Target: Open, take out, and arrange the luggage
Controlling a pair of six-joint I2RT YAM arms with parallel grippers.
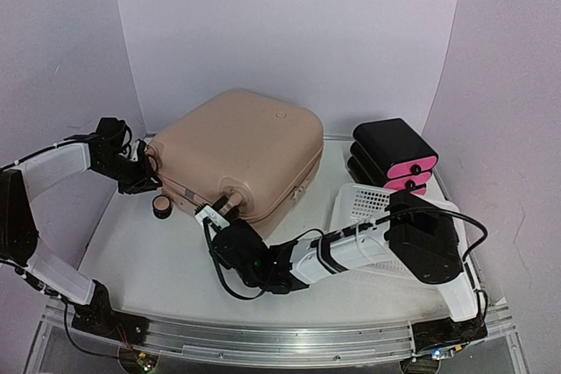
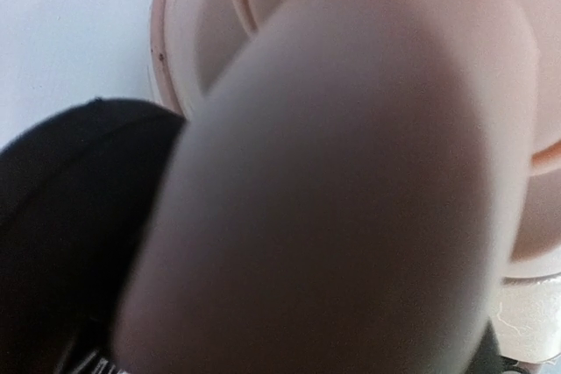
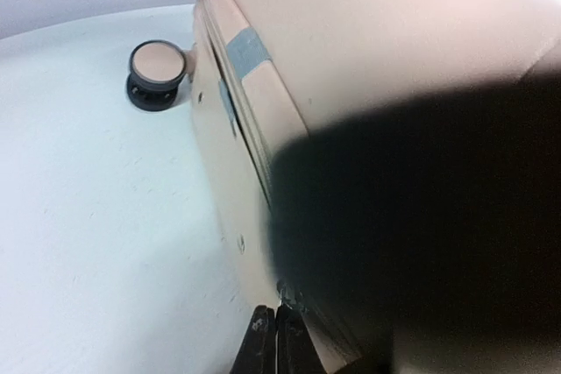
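Pale pink luggage [image 1: 245, 142] lies flat in the middle of the white worktop [image 1: 149, 260], with a gripper at each near corner.
Its hard shell is smooth with rounded corners. The round emblem on top is too small to read. At the right, a black-and-pink drawer box [image 1: 396, 155] stands behind a white perforated basket [image 1: 359, 201], which the right arm partly covers. The right gripper [image 1: 213, 214] is closed at the near edge. The left gripper [image 1: 147, 174] is at the left corner, and I cannot tell its state.

There is one pale pink hard-shell suitcase [image 1: 241, 151], one white perforated plastic basket [image 1: 359, 203], and one black stack of three pink-fronted drawers [image 1: 394, 157]. There are two white-and-black robot arms: the left arm [image 1: 54, 166] and the right arm [image 1: 351, 250].
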